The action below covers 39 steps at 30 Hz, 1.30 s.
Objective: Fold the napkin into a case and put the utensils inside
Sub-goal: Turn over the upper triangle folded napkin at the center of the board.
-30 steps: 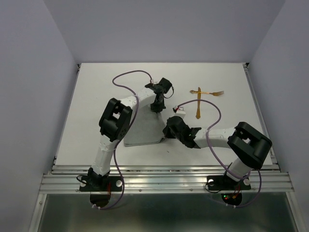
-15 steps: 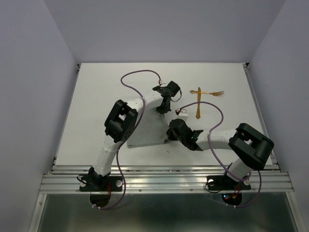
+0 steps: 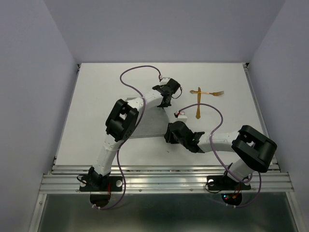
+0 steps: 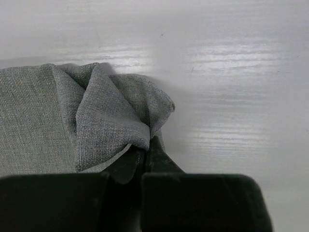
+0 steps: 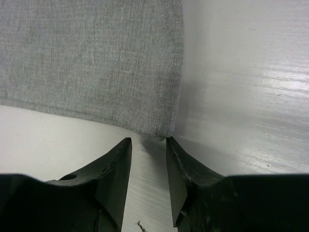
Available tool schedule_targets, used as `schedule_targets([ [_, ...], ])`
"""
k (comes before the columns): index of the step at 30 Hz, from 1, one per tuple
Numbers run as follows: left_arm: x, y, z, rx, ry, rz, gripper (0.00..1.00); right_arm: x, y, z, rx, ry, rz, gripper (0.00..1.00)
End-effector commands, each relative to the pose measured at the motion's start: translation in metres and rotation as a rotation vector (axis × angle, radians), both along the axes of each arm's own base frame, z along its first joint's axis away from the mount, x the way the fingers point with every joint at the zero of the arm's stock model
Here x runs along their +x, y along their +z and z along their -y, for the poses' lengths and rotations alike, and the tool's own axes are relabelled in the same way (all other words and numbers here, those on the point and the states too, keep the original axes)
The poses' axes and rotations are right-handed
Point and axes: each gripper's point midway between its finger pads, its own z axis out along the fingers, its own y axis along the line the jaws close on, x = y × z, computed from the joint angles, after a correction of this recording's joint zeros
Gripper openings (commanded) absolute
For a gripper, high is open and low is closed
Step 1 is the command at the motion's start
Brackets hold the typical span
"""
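The soft, light napkin (image 3: 152, 124) is lying on the table (image 3: 96, 121) — the left gripper (image 4: 145, 151) is pinching its bunched far corner, likely the surest hold, while the right gripper (image 5: 148, 145) is hovering parted and empty by the near corner.

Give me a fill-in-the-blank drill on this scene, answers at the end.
The left gripper is ___ on a bunched corner of the napkin.
The right gripper is ___, gripping nothing.
The two golden utensils lie ___ over each other on the table.
Missing: shut; open; crossed.
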Motion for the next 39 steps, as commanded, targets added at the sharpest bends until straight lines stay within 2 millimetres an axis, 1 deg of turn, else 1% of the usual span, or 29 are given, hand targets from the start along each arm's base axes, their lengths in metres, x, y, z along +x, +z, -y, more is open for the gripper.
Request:
schedule_targets([
  [1, 0.010, 0.015, 0.008, -0.018, 0.008, 0.078, 0.00, -0.028, -0.027, 0.023, -0.105, 0.026, -0.099, 0.41],
  [2, 0.007, 0.012, 0.009, -0.014, 0.003, 0.072, 0.00, -0.027, -0.024, 0.024, -0.100, 0.020, -0.090, 0.42],
  [3, 0.007, 0.011, 0.009, -0.014, 0.002, 0.070, 0.00, -0.027, -0.024, 0.025, -0.103, 0.016, -0.088, 0.45],
  [4, 0.005, 0.009, 0.011, -0.013, -0.005, 0.065, 0.00, -0.026, -0.019, 0.025, -0.088, 0.013, -0.076, 0.48],
  [5, 0.004, 0.008, 0.011, -0.009, -0.009, 0.063, 0.00, -0.025, -0.017, 0.028, -0.091, 0.001, -0.067, 0.50],
  [6, 0.002, 0.007, 0.013, -0.011, -0.016, 0.059, 0.00, -0.024, -0.008, 0.029, -0.074, -0.005, -0.047, 0.53],
  [8, -0.001, 0.005, 0.014, -0.006, -0.024, 0.054, 0.00, -0.020, 0.000, 0.035, -0.074, -0.033, -0.016, 0.58],
  [9, -0.003, 0.004, 0.015, -0.005, -0.029, 0.048, 0.00, -0.021, 0.006, 0.040, -0.071, -0.045, -0.002, 0.62],
  [10, -0.004, 0.002, 0.016, -0.004, -0.032, 0.045, 0.00, -0.017, 0.009, 0.047, -0.073, -0.071, 0.009, 0.63],
  [11, -0.004, 0.000, 0.016, -0.001, -0.034, 0.040, 0.00, -0.013, 0.011, 0.057, -0.091, -0.104, 0.021, 0.64],
  [14, -0.006, -0.007, 0.018, 0.004, -0.046, 0.020, 0.00, -0.007, 0.024, 0.074, -0.061, -0.169, 0.056, 0.64],
  [15, -0.004, -0.005, 0.020, 0.000, -0.047, 0.022, 0.00, -0.006, 0.022, 0.088, -0.085, -0.203, 0.049, 0.65],
  [16, -0.006, -0.007, 0.019, 0.004, -0.048, 0.011, 0.01, -0.005, 0.024, 0.093, -0.083, -0.220, 0.053, 0.65],
  [17, -0.006, -0.010, 0.021, 0.004, -0.051, 0.004, 0.07, -0.005, 0.028, 0.100, -0.074, -0.237, 0.063, 0.65],
  [18, -0.006, -0.009, 0.023, -0.004, -0.057, 0.002, 0.11, -0.003, 0.027, 0.109, -0.085, -0.263, 0.061, 0.65],
  [19, -0.006, -0.006, 0.025, -0.012, -0.059, 0.005, 0.23, -0.003, 0.027, 0.114, -0.088, -0.275, 0.060, 0.65],
  [21, -0.006, -0.004, 0.028, -0.023, -0.069, 0.008, 0.37, -0.004, 0.026, 0.123, -0.096, -0.293, 0.056, 0.65],
  [22, -0.006, 0.001, 0.031, -0.034, -0.078, 0.015, 0.51, -0.003, 0.025, 0.127, -0.100, -0.304, 0.052, 0.65],
  [24, -0.007, 0.007, 0.036, -0.047, -0.091, 0.021, 0.59, -0.005, 0.024, 0.126, -0.092, -0.298, 0.043, 0.65],
  [27, -0.007, 0.021, 0.039, -0.062, -0.104, 0.040, 0.60, -0.004, 0.024, 0.128, -0.093, -0.310, 0.039, 0.65],
  [31, -0.007, 0.047, 0.044, -0.091, -0.117, 0.074, 0.62, -0.002, 0.029, 0.123, -0.082, -0.300, 0.039, 0.65],
  [32, -0.007, 0.056, 0.044, -0.101, -0.118, 0.087, 0.65, -0.002, 0.029, 0.123, -0.083, -0.298, 0.038, 0.65],
  [33, -0.006, 0.063, 0.045, -0.110, -0.121, 0.099, 0.65, -0.001, 0.030, 0.123, -0.083, -0.298, 0.040, 0.65],
  [34, -0.005, 0.075, 0.047, -0.125, -0.123, 0.117, 0.66, 0.000, 0.031, 0.122, -0.082, -0.298, 0.041, 0.65],
  [38, -0.001, 0.106, 0.050, -0.163, -0.137, 0.167, 0.67, 0.002, 0.034, 0.120, -0.076, -0.299, 0.047, 0.65],
  [39, -0.001, 0.111, 0.051, -0.169, -0.142, 0.174, 0.67, 0.003, 0.035, 0.119, -0.073, -0.298, 0.048, 0.65],
])
